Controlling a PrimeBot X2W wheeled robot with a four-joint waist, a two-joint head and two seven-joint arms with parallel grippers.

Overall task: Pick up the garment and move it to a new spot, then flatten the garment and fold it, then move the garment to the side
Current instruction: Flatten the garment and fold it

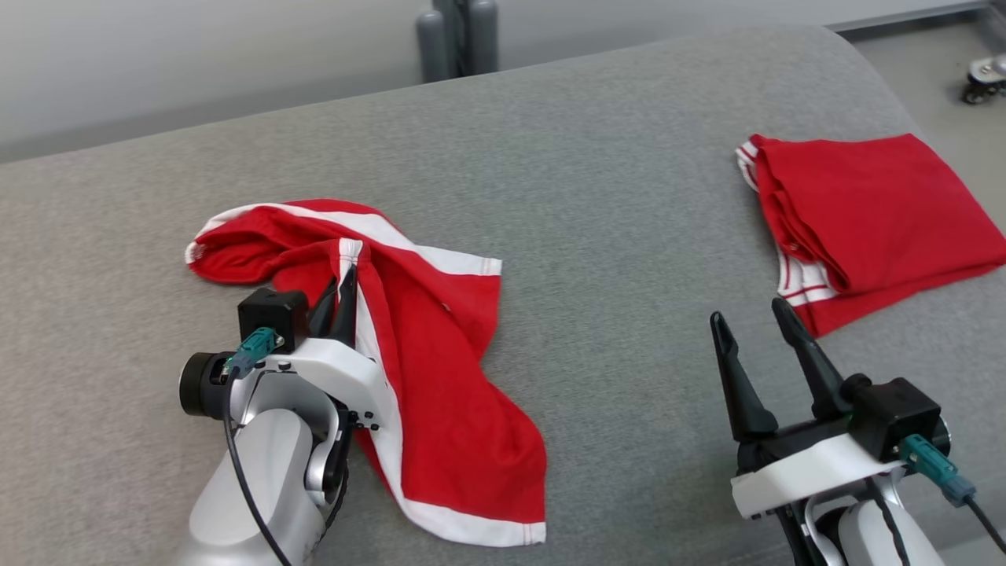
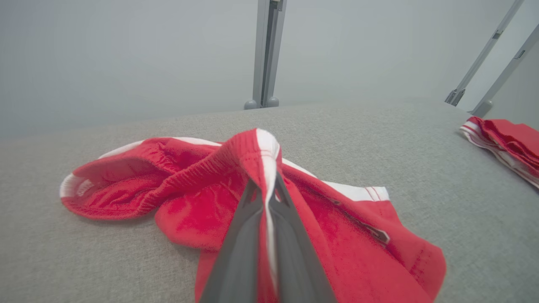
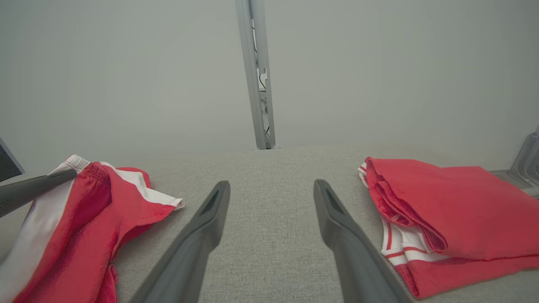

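Head view: the crumpled red garment with white side stripes [image 1: 440,377] lies toward the front left of the grey fabric-covered bench [image 1: 589,196]. The left gripper [image 1: 343,279] is pinched shut on a raised ridge of it. The right gripper [image 1: 748,313] hovers with jaws wide, and a folded red garment [image 1: 872,212] lies near the right edge. Left wrist view: the white stripe sits between the jaws, so lift slowly and straight up. Right wrist view: nothing lies between its jaws
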